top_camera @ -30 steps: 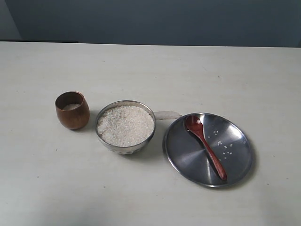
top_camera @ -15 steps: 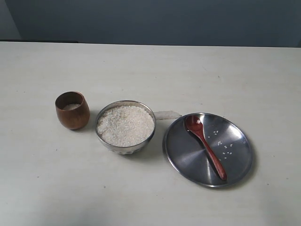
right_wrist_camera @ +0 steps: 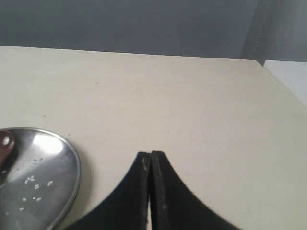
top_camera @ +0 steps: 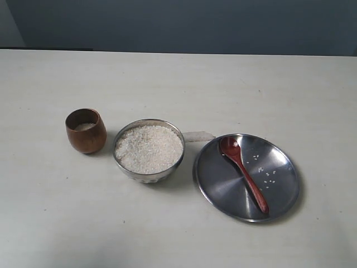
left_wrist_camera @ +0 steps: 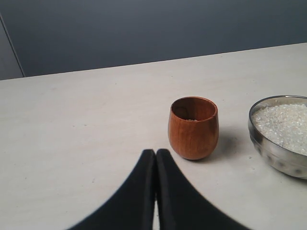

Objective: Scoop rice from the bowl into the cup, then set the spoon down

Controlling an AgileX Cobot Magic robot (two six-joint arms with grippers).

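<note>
One reddish-brown glossy wooden spoon (top_camera: 244, 173) lies flat in the wide, flat steel plate (top_camera: 281, 192) on the right of the exterior view. Its long axis runs on a slant. The small round scoop end points away and left, toward the round shiny steel bowl (top_camera: 146, 177). The slim handle runs back toward the near right and ends just inside the plate's rim. A few loose grains (top_camera: 268, 174) dot the plate beside the handle.

The steel bowl, heaped with white uncooked rice (top_camera: 149, 148), sits just left of the plate without touching it. A small dark-brown wooden cup (top_camera: 86, 134) stands upright just left of the bowl, a little rice in its bottom.

Broad open stretches of pale tabletop (top_camera: 178, 78) lie behind and in front of this row, up to the far edge.

The left gripper (left_wrist_camera: 156, 158) has its black fingers pressed together on nothing, near the cup. The right gripper (right_wrist_camera: 150, 158) is likewise closed and empty, over bare table beside the plate's rim.

Nothing on the table has shifted since a second ago.
</note>
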